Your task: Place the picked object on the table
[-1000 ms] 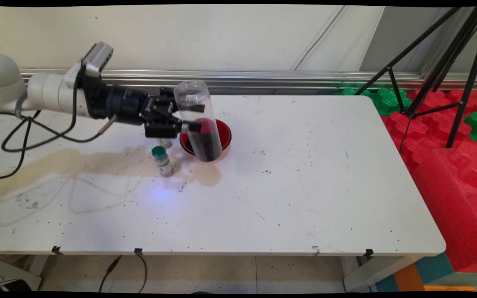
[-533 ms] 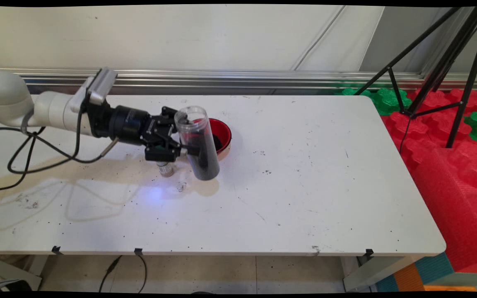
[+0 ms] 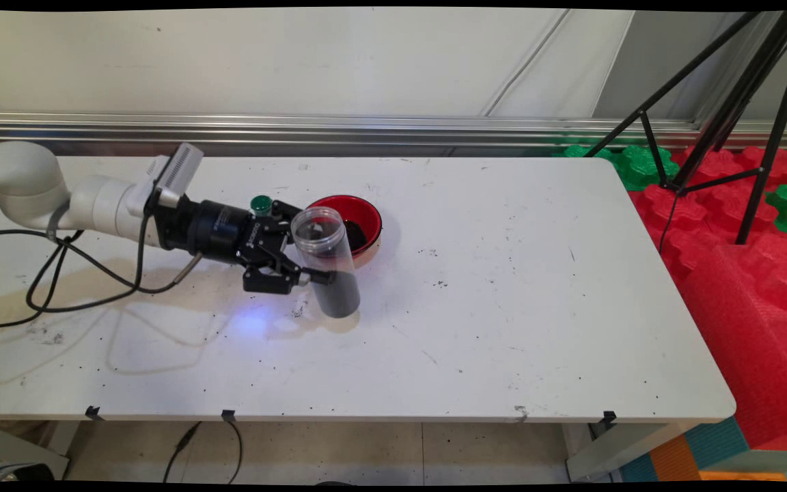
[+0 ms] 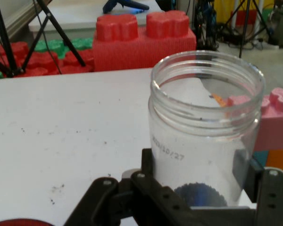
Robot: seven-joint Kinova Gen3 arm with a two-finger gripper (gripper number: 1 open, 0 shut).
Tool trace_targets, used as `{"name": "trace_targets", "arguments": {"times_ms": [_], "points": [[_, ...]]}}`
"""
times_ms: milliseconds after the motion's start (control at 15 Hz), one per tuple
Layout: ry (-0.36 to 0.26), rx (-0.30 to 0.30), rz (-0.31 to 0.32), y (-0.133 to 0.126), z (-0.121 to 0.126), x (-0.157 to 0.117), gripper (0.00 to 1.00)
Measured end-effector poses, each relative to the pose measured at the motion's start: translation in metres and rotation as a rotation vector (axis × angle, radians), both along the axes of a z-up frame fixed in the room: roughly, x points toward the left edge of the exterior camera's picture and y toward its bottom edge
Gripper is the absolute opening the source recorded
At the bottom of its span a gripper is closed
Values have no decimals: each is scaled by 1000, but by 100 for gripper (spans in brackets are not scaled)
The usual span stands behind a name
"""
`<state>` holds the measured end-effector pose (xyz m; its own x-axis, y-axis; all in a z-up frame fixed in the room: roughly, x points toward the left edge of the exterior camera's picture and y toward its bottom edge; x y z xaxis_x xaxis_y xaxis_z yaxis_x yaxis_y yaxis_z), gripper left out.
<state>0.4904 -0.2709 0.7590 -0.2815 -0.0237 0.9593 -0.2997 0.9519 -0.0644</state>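
My gripper (image 3: 311, 270) is shut on a clear plastic jar (image 3: 328, 263) that holds dark grains in its lower part. The jar stands nearly upright, mouth up, with its base at or just above the white table (image 3: 503, 307). In the hand view the jar (image 4: 205, 127) fills the space between my fingers (image 4: 153, 176), its open mouth at the top. A red bowl (image 3: 352, 217) with some dark grains in it sits just behind the jar. A small green-capped bottle (image 3: 261, 203) shows behind my gripper, mostly hidden by it.
Dark crumbs and my arm's brownish shadow (image 3: 93, 273) mark the table's left half. Black cables (image 3: 59, 273) hang from the arm at the left. A black tripod (image 3: 728, 102) stands over red and green foam blocks (image 3: 742, 225) at the right, beyond the table's edge.
My gripper has come down and toward the near side with the jar, from above the red bowl to the table in front of it. The jar has gone from tilted to nearly upright.
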Motion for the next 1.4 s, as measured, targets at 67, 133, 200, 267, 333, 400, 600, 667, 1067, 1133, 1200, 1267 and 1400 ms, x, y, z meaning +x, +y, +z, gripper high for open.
{"name": "trace_targets", "arguments": {"times_ms": [67, 133, 200, 267, 333, 400, 600, 667, 1067, 1133, 1200, 1267, 1400], "points": [[-6, -4, -3, 0, -5, 0, 0], [-11, -6, -6, 1, -8, 0, 0], [-14, -8, -8, 1, -11, -1, 0], [-18, -9, -10, 2, -14, -1, 0], [-21, -10, -11, 2, -17, -1, 0], [-26, -12, -13, 2, -20, -1, 0], [-38, -14, -17, 3, -29, -1, 0], [-42, -14, -18, 3, -31, -1, 0], [-59, -15, -19, 4, -40, 1, 0], [-62, -15, -18, 4, -42, 1, 0], [-65, -15, -18, 4, -43, 1, 0], [-67, -16, -18, 4, -44, 2, 0], [-71, -17, -18, 4, -46, 2, 0]]}}
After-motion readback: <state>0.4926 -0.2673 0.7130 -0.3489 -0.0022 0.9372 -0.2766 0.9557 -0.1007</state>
